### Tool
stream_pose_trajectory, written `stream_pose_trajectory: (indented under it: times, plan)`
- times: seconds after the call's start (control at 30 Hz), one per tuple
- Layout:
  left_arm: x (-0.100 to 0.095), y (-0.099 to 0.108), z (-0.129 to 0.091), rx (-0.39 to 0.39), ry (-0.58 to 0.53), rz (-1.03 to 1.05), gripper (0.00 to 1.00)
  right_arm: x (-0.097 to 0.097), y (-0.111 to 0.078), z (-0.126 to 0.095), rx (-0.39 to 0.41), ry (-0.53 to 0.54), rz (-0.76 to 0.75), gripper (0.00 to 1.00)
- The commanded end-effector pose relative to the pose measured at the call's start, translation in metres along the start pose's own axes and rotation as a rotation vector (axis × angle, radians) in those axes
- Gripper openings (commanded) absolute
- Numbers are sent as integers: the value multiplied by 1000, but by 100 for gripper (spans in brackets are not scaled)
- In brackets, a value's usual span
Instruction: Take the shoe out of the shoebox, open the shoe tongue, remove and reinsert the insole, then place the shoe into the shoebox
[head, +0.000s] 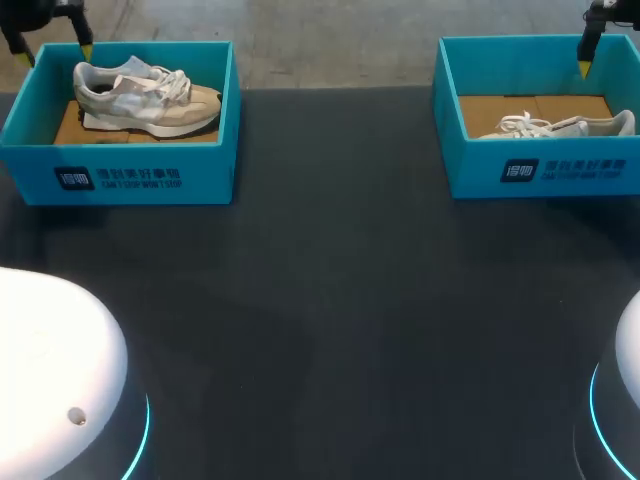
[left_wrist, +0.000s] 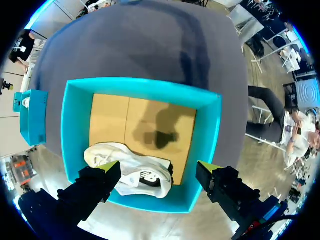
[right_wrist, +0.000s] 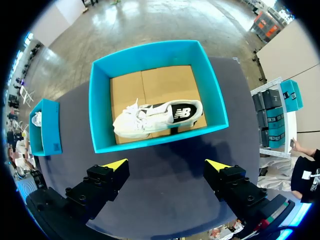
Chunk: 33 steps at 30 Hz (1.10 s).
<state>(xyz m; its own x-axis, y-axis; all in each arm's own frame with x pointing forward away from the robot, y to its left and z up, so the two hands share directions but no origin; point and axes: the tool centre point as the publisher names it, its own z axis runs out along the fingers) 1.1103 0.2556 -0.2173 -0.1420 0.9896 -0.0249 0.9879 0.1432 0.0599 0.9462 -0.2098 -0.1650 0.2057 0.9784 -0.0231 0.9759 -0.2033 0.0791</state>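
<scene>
My left gripper (left_wrist: 157, 167) hangs spread wide over the left shoebox (head: 120, 175) at upper left, beige sneaker (head: 145, 95) inside. Right gripper (right_wrist: 166, 164) is spread too, with the right shoebox (head: 540, 170) at upper right ahead, white sneaker (head: 560, 127) inside. Dark table (head: 330, 300).

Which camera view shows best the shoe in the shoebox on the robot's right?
The right wrist view: it looks down into the right shoebox and shows the whole shoe standing on its sole. The head view shows only its laces and top above the front wall. The left wrist view shows that box far off, small.
</scene>
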Motion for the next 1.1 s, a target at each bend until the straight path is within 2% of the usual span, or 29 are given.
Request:
stream_pose_trajectory:
  times: [0.03, 0.13, 0.63, 0.7, 0.8, 1.1]
  plan:
    - [0, 27, 6, 31, 23, 10, 100, 0, -1, 0, -2, -1, 1, 100]
    - [2, 44, 8, 10, 35, 5, 100, 0, -1, 0, -2, -1, 1, 100]
    - [2, 44, 8, 10, 35, 5, 100, 0, -1, 0, -2, -1, 1, 100]
    - [1, 47, 7, -40, 47, 27, 100, 0, -1, 0, -2, -1, 1, 100]
    - [3, 53, 7, -72, 47, 66, 100, 0, -1, 0, -2, -1, 1, 100]
    - [14, 76, 25, -55, 64, 108, 100, 0, -1, 0, -2, -1, 1, 100]
